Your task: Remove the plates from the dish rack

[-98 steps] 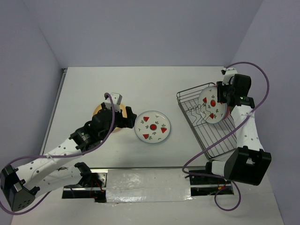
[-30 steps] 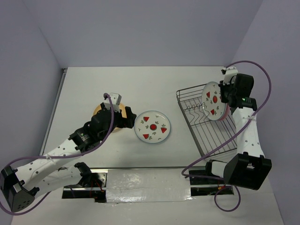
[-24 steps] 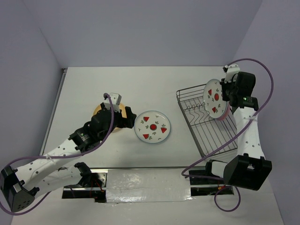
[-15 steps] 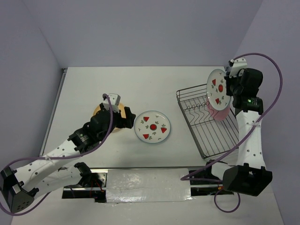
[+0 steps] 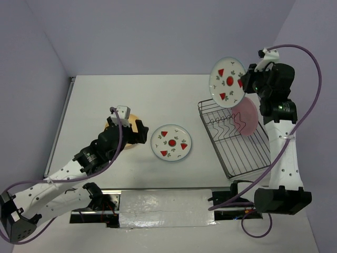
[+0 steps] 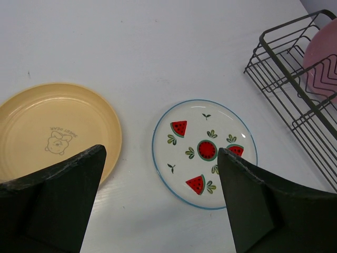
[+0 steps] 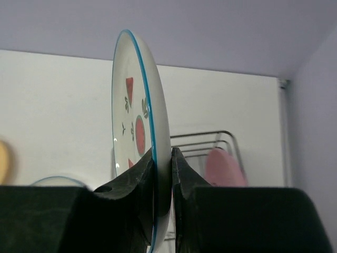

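A white tabletop point(image 5: 174, 100), seen from above, has lavender walls on three sides and two white robot arms reaching in from the near edge. The right hand point(image 5: 243, 83) is pinched shut on the rim of a white fruit-marked plate point(image 5: 226, 80) and holds it in the air, on edge, its red-marked face turned toward the overhead camera. From above, this held plate covers part of the far edge of the dish rack point(image 5: 237, 147), a dark wire basket on the right side of the tabletop. A pink plate point(image 5: 246, 117) stands nearly upright among the tines at the far end of the rack, just below and behind the held plate. The near part of the rack shows only bare wire. In the right wrist view, the held plate's blue-edged rim sits between the two dark fingers and blocks much of the scene. The left hand point(image 6: 160, 150) hangs above the tabletop with its fingers spread wide, gripping nothing. Below it a yellow-orange plate point(image 6: 52, 134) lies flat on the left, a small bear drawing at its centre. A second fruit plate point(image 6: 204, 153) lies flat just beside it, near the tabletop's middle and apart from the rack. From overhead, the left arm hides most of the yellow-orange plate. A purple cable point(image 5: 316, 68) loops beside the right arm.
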You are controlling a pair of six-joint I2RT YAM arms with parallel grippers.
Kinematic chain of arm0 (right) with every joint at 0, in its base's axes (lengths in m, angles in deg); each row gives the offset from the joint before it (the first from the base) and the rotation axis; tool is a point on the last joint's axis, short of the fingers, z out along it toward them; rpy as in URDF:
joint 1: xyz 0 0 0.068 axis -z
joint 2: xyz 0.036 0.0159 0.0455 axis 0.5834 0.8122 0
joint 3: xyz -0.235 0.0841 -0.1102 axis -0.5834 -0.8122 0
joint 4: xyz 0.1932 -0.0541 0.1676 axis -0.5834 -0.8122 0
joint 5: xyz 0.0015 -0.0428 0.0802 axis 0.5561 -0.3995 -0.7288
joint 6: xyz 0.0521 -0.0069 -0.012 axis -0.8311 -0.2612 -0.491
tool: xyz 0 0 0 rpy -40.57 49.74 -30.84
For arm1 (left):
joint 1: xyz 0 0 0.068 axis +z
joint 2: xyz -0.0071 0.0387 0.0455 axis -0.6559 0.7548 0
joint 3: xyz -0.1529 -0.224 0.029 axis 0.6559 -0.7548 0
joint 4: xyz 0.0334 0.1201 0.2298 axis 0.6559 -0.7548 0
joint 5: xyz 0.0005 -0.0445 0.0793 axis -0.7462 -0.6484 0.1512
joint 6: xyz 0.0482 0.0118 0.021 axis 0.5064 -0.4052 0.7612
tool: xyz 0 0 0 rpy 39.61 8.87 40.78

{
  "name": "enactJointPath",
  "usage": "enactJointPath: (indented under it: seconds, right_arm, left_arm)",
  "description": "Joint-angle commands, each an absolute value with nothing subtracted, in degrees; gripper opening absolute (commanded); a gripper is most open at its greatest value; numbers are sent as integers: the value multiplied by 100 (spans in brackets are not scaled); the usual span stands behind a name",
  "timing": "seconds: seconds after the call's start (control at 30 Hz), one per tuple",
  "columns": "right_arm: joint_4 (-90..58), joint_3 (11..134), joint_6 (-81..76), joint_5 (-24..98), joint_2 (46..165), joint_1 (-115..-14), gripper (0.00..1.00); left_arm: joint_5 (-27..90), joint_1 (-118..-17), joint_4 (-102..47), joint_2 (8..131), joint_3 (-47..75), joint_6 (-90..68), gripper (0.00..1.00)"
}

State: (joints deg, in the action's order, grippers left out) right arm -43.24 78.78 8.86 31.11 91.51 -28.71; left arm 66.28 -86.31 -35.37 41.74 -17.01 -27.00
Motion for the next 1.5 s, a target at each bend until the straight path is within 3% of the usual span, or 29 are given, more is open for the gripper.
enactJointPath:
  seconds: [0.0,0.13,0.6,0.9,1.47]
  right_arm:
    - [-3712,8635,139,2557,9384,-3444,0]
    - [-4012,8664,-537,2214,9605,-3946,0]
    - [-3222,6177,-1584,2116,9289,-5651,0]
    - [-2642,5070,-1690,2319,9315,-5872,0]
    - [-1727,4356,-1804,2090,9675,-5881,0]
  left_arm:
    - [6969,-8652,-3398,4019,-1733,-2768,99]
    - [7198,-8660,-3451,3843,-1795,-2821,99]
    - [7453,-8660,-3468,3614,-1900,-2926,99]
    - [7515,-8652,-3451,3684,-1901,-2909,99]
    - [7445,-8652,-3416,3790,-1883,-2891,99]
